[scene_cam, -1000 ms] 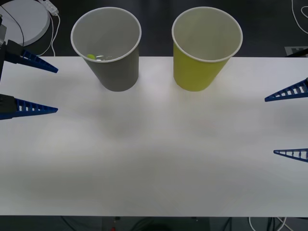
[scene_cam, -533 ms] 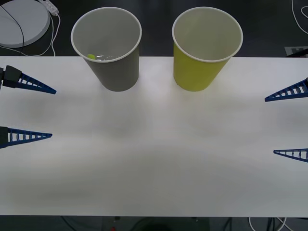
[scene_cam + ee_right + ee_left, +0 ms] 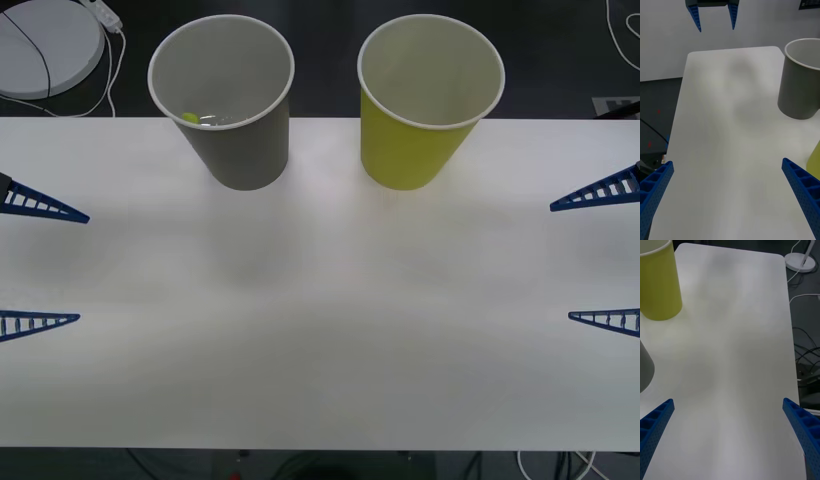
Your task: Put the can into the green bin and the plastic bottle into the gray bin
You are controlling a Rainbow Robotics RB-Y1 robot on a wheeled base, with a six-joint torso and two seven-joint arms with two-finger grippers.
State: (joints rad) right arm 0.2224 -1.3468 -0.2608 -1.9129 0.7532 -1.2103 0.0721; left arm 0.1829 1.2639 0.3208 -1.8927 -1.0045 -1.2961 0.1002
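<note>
At the white table's (image 3: 320, 330) left edge, the left gripper (image 3: 40, 268) hangs with jaws spread wide, holding nothing; at the table's right edge the right gripper (image 3: 600, 255) is likewise wide open and empty. Toward the table's far side stand the gray bin (image 3: 228, 100) and, just beside it, the green bin (image 3: 425, 100). Inside the gray bin lies the plastic bottle (image 3: 205, 119), its lime cap showing.

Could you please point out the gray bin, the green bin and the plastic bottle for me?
Large gray tapered paper bin (image 3: 243, 150), front view, outer wall.
Large yellow-green tapered paper bin (image 3: 408, 152), front view, outer wall.
Small clear plastic bottle with lime-green cap (image 3: 190, 118), front view, cap, inside the gray bin.
</note>
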